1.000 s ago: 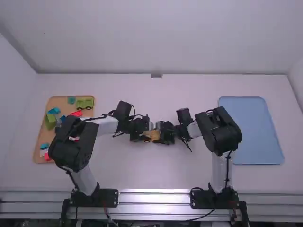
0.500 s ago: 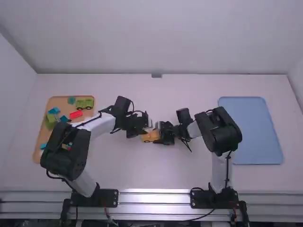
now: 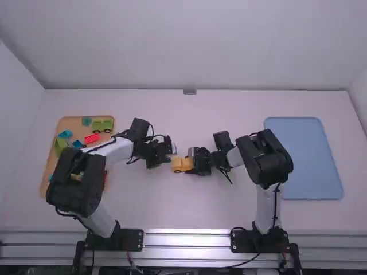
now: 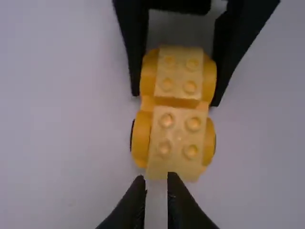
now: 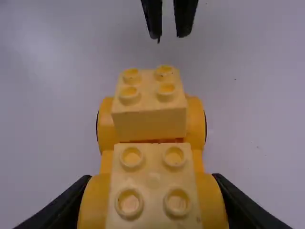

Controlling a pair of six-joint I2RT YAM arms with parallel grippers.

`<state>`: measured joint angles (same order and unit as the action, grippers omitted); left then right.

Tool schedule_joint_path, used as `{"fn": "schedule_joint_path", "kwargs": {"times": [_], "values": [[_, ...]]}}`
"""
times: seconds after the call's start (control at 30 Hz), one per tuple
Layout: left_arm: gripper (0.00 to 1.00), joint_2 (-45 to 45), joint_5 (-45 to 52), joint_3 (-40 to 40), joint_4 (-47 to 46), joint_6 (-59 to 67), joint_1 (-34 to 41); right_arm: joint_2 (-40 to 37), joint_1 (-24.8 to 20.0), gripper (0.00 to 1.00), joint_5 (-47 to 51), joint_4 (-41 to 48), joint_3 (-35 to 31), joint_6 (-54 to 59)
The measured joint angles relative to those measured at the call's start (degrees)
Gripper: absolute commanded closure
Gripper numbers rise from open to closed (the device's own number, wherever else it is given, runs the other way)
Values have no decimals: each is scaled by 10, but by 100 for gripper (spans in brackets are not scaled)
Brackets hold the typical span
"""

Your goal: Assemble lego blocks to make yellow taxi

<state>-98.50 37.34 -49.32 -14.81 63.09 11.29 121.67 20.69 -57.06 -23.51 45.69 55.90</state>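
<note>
Yellow car (image 4: pixel 148 102) – two pale blocks (image 4: pixel 178 136) on top, four studs apiece. Right gripper (image 3: pixel 192 162) clasps one end by its sides. Left gripper (image 3: pixel 173 150) near the other end – fingers slightly parted, nothing between.

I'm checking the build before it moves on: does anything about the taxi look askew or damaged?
Nothing stands out: the yellow blocks sit studs up, roughly in line, on the wheeled base held by the right gripper.

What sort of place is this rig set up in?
Probably a robotics lab or test cell, not a factory or home. The left arm and right arm stand along a metal rail at a white table, with a tray of toy blocks to work on.
</note>
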Motion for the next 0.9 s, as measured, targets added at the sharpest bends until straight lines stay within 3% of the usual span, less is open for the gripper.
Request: {"fn": "schedule_joint_path", "kwargs": {"times": [0.27,0.57,0.73,0.9], "values": [[82,0,33,59,143,-36,19,0,0,47,0,1,0,0],[82,0,36,66,155,-57,19,0,1,47,0,0,0,0],[95,0,47,66,156,-63,19,0,3,47,-1,0,0,1],[98,0,52,66,155,-63,22,0,10,47,1,0,0,0]]}}
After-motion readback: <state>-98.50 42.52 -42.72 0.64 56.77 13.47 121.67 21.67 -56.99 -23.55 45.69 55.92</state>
